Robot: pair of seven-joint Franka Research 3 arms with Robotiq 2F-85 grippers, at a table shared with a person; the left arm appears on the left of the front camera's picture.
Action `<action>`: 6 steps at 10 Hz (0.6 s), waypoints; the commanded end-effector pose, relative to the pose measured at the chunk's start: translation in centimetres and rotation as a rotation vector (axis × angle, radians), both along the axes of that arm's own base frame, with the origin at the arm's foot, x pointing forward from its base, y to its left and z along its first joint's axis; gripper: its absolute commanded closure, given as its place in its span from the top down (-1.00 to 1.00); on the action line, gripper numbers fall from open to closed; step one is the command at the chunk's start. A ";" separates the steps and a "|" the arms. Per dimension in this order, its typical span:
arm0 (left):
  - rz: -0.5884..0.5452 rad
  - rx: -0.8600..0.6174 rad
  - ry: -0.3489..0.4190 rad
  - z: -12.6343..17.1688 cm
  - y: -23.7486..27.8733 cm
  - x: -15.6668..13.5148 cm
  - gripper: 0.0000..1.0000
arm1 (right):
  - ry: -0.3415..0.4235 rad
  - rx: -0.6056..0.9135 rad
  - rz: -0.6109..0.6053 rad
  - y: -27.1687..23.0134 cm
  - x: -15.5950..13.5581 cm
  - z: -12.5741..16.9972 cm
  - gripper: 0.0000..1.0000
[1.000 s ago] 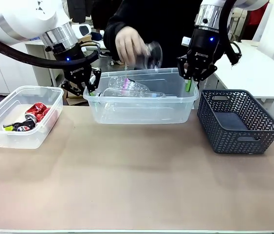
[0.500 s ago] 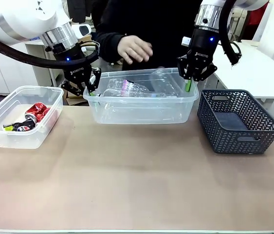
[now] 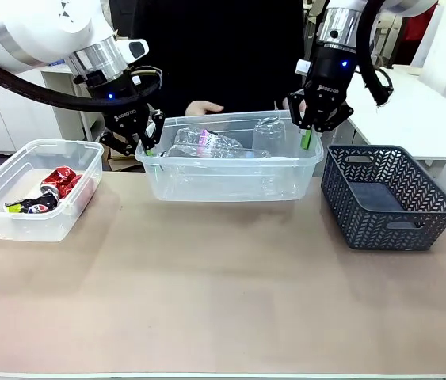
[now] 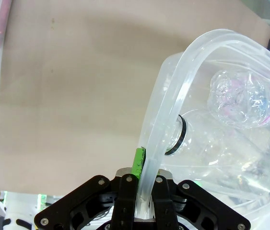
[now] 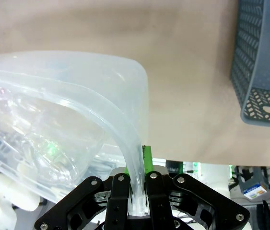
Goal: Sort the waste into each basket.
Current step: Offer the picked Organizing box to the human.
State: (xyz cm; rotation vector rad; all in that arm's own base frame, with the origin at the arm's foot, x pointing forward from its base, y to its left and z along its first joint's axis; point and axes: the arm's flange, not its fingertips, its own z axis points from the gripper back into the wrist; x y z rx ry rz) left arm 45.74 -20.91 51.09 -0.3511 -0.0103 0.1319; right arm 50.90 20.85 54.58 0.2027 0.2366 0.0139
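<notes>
A clear tub (image 3: 230, 180) stands at the table's far middle with clear plastic bottles in it: one lies across it (image 3: 207, 142) and a clear cup stands at its right end (image 3: 268, 136). My left gripper (image 3: 145, 144) is shut on the tub's left rim (image 4: 173, 110); its green pad (image 4: 138, 163) presses the rim from outside. My right gripper (image 3: 310, 133) is shut on the right rim (image 5: 125, 139). A crumpled bottle (image 4: 242, 98) shows through the wall. A second clear tub (image 3: 32, 198) at the left holds red cans (image 3: 60, 182).
A dark grey lattice basket (image 3: 389, 198) sits right of the middle tub, close to my right gripper. A person in black stands behind the tub with a hand (image 3: 203, 107) just beyond its far rim. Bare brown tabletop (image 3: 223, 293) fills the near side.
The person's hand held a clear cup above the middle tub, let it drop inside, then drew back behind the far rim. Both grippers stayed where they were.
</notes>
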 end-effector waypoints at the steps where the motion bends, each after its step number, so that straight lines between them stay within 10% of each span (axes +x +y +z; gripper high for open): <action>1: 0.065 -0.003 -0.022 0.3 0.6 0.2 -1.00 | 0.018 -0.006 0.017 -0.2 -0.2 0.4 -1.00; 6: 0.000 0.000 0.000 0.0 0.0 0.0 -0.92 | 0.000 0.000 0.000 0.0 0.0 0.0 -0.89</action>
